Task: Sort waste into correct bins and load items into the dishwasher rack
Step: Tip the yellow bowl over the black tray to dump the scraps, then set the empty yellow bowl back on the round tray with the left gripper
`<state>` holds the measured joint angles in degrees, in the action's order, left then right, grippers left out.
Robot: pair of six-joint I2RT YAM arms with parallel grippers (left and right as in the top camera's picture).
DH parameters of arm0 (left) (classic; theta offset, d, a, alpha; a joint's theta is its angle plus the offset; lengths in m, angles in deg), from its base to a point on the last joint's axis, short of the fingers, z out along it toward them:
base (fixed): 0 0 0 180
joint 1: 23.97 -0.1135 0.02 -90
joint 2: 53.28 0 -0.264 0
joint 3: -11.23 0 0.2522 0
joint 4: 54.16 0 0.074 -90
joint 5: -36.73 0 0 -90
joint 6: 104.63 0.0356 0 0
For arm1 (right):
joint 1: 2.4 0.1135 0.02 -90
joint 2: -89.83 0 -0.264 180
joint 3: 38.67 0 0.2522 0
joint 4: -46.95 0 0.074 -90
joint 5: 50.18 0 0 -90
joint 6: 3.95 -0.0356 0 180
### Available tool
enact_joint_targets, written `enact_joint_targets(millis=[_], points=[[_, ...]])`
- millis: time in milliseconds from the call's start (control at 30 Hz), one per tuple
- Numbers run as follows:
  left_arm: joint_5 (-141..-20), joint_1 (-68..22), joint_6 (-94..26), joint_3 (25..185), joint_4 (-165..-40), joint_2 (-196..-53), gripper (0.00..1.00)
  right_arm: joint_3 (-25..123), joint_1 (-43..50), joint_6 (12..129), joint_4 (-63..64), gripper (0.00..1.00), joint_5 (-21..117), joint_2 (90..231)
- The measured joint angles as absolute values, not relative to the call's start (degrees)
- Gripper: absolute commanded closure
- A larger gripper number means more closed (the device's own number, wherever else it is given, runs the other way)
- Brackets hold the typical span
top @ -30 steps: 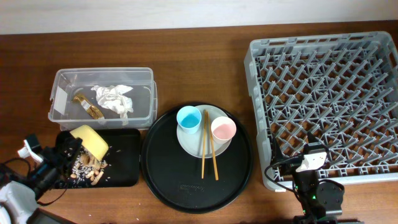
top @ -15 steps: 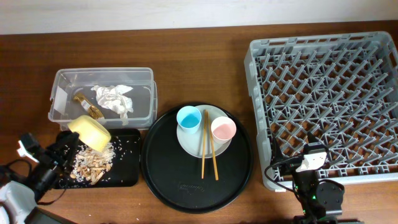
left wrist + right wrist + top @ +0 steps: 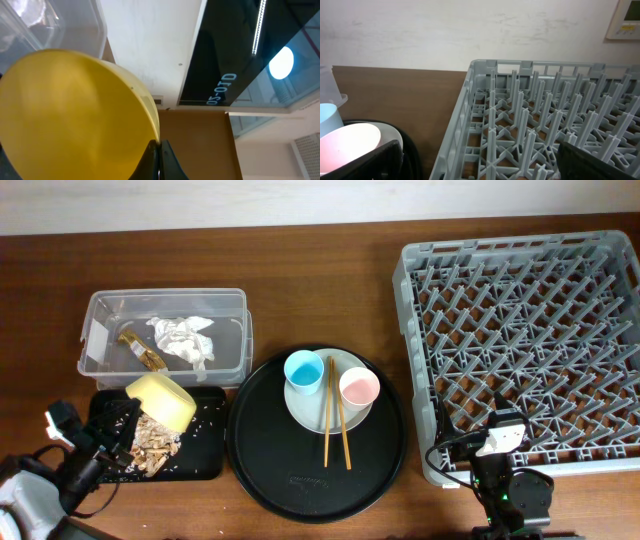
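Yellow bowl (image 3: 165, 402), tan scraps (image 3: 150, 444), black tray (image 3: 206, 444), grey lattice rack (image 3: 520, 350)

L pincer (image 3: 159, 159) clamped on yellow bowl (image 3: 162, 400) rim; R pincer (image 3: 480, 165) agape.

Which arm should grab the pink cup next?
Probably the right. The right gripper is open and empty beside the dishwasher rack, with the pink cup close on its camera's left. The left gripper is busy, pinching the tipped yellow bowl over the rectangular black tray.
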<state>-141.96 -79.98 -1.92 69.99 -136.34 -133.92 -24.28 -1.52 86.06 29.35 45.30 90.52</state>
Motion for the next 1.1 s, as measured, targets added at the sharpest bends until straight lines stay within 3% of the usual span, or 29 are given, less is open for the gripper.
enact_joint_targets(millis=[133,300,400,567,600,667,767,967,1067,1100], points=[[-137.6,-77.8,-3.7,71.9,-130.4,-131.3,1.0,-24.3,-1.5,86.0,29.3,0.01,45.3,90.5],[-117.2,-59.9,-12.4,90.5,-130.8,-121.7,1.0,-24.3,-1.5,86.0,29.3,0.01,45.3,90.5],[-104.1,-45.1,-18.0,91.7,-130.2,-117.9,1.0,-24.3,-1.5,86.0,29.3,0.01,45.3,90.5],[-79.3,-10.8,-28.5,91.7,-131.8,-117.9,1.0,-24.3,-1.5,86.0,29.3,0.01,45.3,90.5],[-73.7,0.0,-32.6,91.7,-131.7,-118.6,1.0,-24.3,-1.5,86.0,29.3,0.01,45.3,90.5],[-65.0,9.6,-38.4,91.6,-131.7,-121.7,1.0,-24.3,-1.5,86.0,29.3,0.01,45.3,90.5],[-60.3,17.9,-41.3,91.5,-130.4,-131.2,1.0,-24.3,-1.5,86.0,29.3,0.02,45.3,90.5],[-58.7,21.0,-43.2,91.5,-127.7,-143.0,1.0,-24.3,-1.5,86.0,29.3,0.01,45.3,90.5],[-58.6,21.0,-43.3,91.3,-128.6,-143.0,0.66,-24.3,-1.5,86.0,29.3,0.01,45.3,90.5],[-58.3,21.0,-43.5,91.3,-129.9,-143.0,0.59,-24.3,-1.5,86.0,29.3,0.01,45.3,90.5]])
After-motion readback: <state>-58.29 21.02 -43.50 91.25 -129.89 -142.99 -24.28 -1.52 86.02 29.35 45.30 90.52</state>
